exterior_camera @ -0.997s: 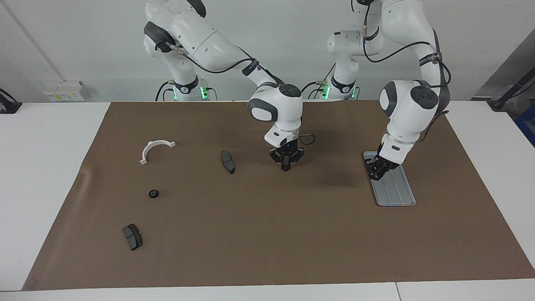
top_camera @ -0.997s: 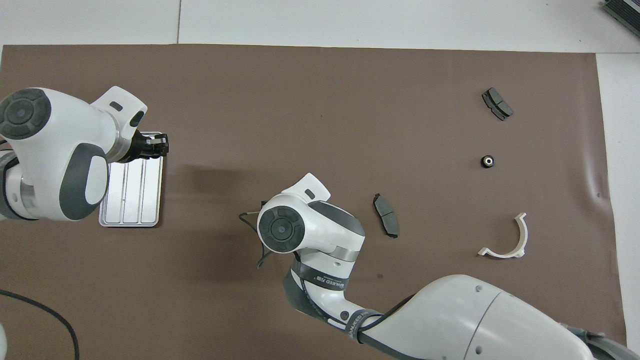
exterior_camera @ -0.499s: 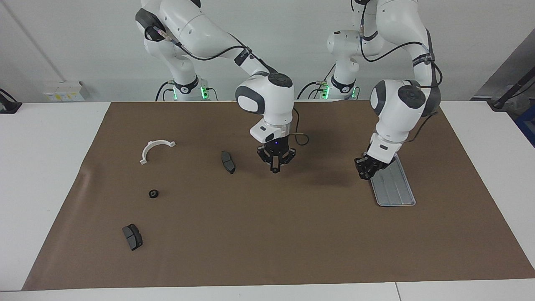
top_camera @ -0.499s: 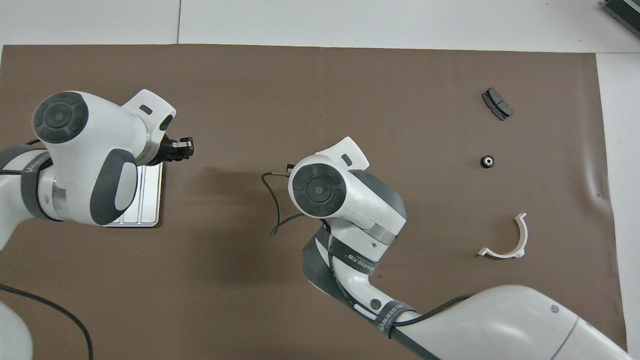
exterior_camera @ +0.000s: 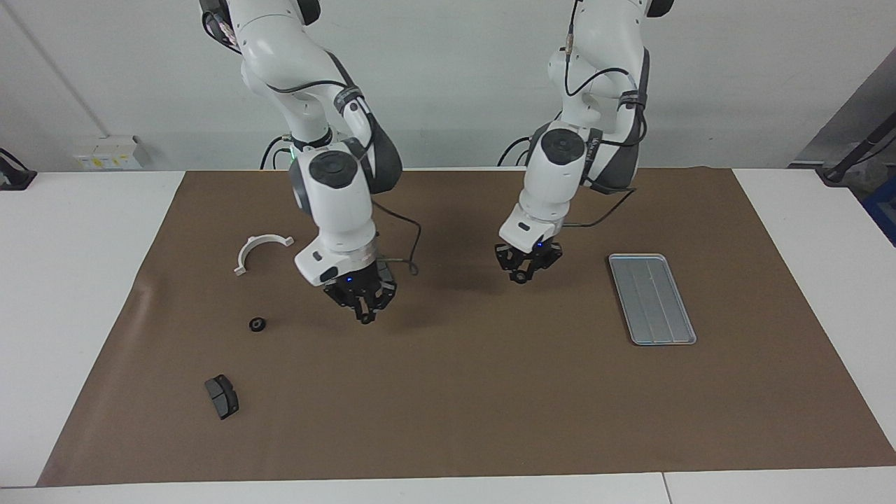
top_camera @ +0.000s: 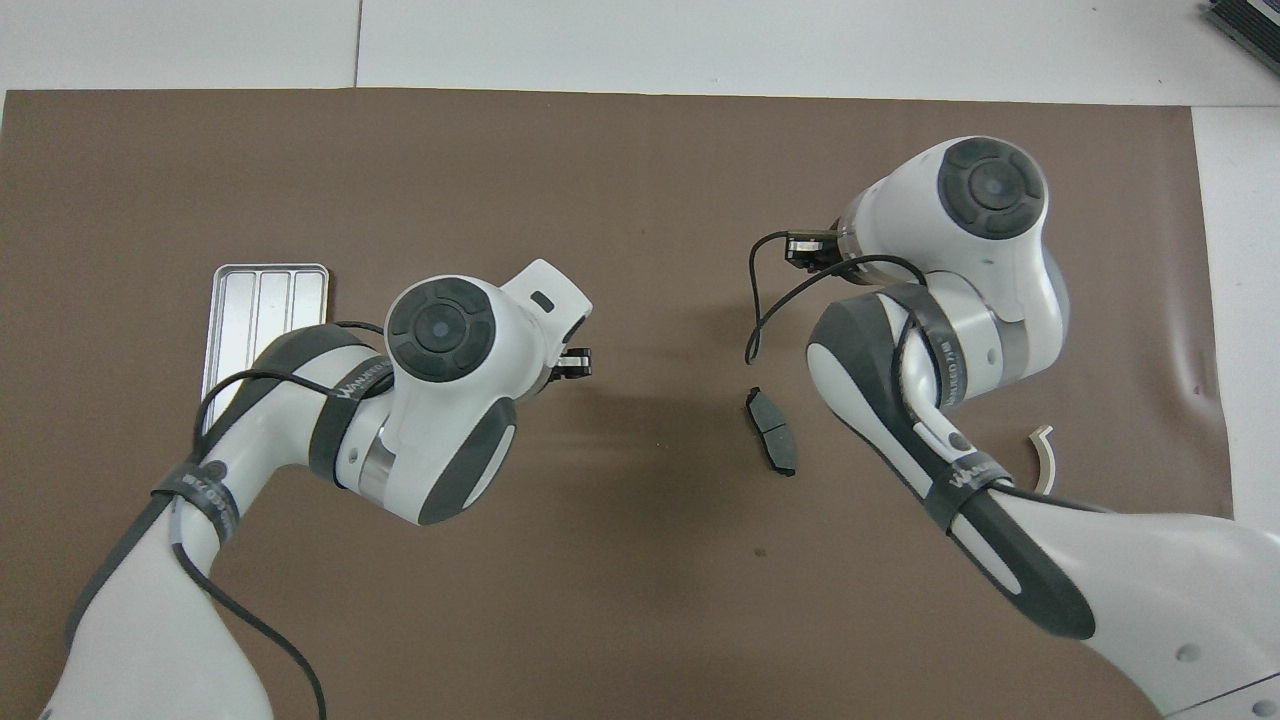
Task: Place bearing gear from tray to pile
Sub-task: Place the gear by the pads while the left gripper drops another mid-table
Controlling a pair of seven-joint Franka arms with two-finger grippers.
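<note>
Gear (exterior_camera: 519,279) is pinched in the left claw (exterior_camera: 519,276), which hangs tip-down over the mat (exterior_camera: 448,406), at 9 o'clock of the tray (exterior_camera: 682,341) in the facing view. Right claw (exterior_camera: 365,316), jaws slightly apart, hangs tip-down at 3 o'clock of the loose gear (exterior_camera: 257,324).

Silver grooved tray (exterior_camera: 652,299), brown mat (exterior_camera: 462,392).

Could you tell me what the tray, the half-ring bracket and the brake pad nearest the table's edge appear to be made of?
The tray looks like bare metal, perhaps aluminium: silver-grey, a dull sheen, pressed lengthwise grooves. The half-ring bracket looks like matte white plastic, possibly moulded or printed; its even white colour is the only sign. The brake pad is dark grey and dull, likely friction material on a backing plate, though the layers cannot be made out.
</note>
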